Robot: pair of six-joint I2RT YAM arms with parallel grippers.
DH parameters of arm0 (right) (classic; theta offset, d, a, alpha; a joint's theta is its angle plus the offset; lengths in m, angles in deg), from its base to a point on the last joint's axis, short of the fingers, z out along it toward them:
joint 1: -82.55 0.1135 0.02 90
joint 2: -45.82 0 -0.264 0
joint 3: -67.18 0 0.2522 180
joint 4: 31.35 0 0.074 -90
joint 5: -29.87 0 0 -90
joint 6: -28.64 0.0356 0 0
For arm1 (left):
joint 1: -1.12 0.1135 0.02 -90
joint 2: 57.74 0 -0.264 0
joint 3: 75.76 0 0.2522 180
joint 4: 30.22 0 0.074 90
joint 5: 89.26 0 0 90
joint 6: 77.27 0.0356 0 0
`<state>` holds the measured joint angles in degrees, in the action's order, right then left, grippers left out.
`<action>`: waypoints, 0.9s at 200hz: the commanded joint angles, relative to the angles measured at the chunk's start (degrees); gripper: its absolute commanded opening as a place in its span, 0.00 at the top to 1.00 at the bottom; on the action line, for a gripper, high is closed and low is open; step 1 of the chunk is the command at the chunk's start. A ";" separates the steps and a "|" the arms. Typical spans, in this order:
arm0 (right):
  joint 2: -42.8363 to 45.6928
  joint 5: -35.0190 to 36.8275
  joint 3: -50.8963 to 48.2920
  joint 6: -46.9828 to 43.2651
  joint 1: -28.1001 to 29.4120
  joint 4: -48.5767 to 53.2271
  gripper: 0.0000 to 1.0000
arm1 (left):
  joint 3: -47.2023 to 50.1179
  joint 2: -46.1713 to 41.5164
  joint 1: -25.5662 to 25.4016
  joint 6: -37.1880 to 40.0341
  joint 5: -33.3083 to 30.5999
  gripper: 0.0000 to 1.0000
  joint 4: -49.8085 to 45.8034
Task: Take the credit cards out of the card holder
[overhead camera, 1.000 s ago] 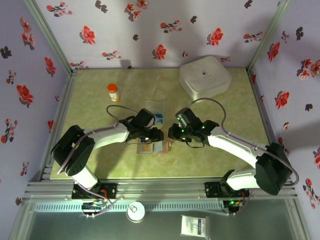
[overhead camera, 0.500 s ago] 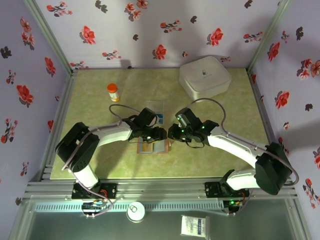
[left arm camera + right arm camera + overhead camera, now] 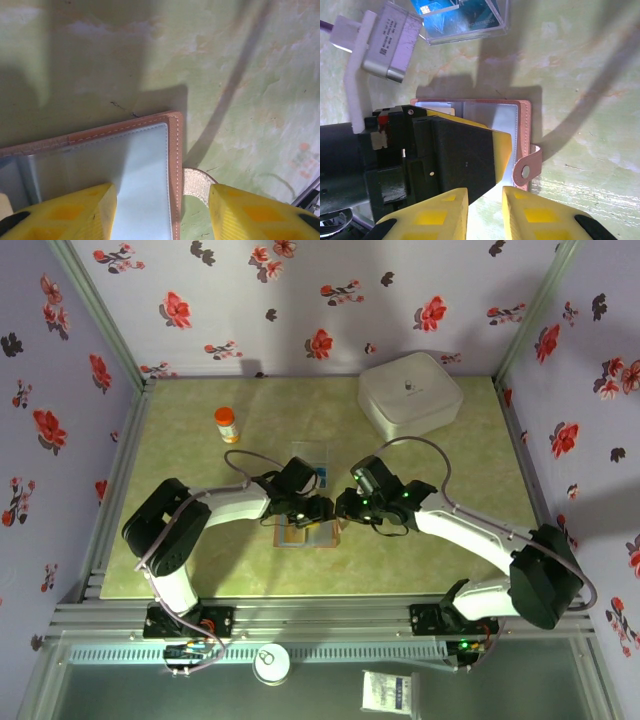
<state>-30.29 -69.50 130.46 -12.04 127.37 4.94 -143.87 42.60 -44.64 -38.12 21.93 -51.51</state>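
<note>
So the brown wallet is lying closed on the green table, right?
Not closed: the wallet lies open on the green table, its pale blue-grey inside facing up, as the right wrist view shows.

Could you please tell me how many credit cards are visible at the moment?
3, I think: a bright blue card and a teal card overlapping in the clear plastic tray, and a yellowish card's edge inside the brown leather card holder. Others may hide beneath the left gripper.
</note>
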 commanded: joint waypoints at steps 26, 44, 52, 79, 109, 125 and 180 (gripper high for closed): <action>-2.74 -2.10 -0.03 0.34 0.78 -1.94 0.75 | 0.04 -6.40 1.27 1.53 -1.68 0.49 -2.51; -4.27 -2.37 0.70 0.26 2.09 -2.30 0.75 | 1.74 -8.38 2.45 1.94 -2.41 0.49 -3.19; -5.21 -2.47 1.26 0.34 2.65 -2.19 0.75 | 2.61 -9.14 3.03 1.91 -2.55 0.49 -3.19; -8.45 -1.64 3.53 0.15 4.87 -1.24 0.73 | 5.80 -11.11 5.07 2.31 -2.48 0.49 -3.30; -11.30 -0.03 5.07 0.10 5.58 1.20 0.67 | 7.90 -12.99 6.31 2.76 -2.40 0.51 -3.97; -12.81 -0.48 5.63 0.16 5.85 1.67 0.66 | 8.94 -14.10 7.06 2.83 -2.47 0.51 -4.03; -16.15 -0.83 5.25 1.17 6.35 -0.02 0.63 | 11.44 -17.06 9.78 3.64 -2.95 0.51 -5.34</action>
<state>-45.11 -70.79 134.85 -11.76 133.25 4.85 -133.73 27.56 -36.01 -36.22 20.23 -55.03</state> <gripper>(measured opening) 0.371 0.494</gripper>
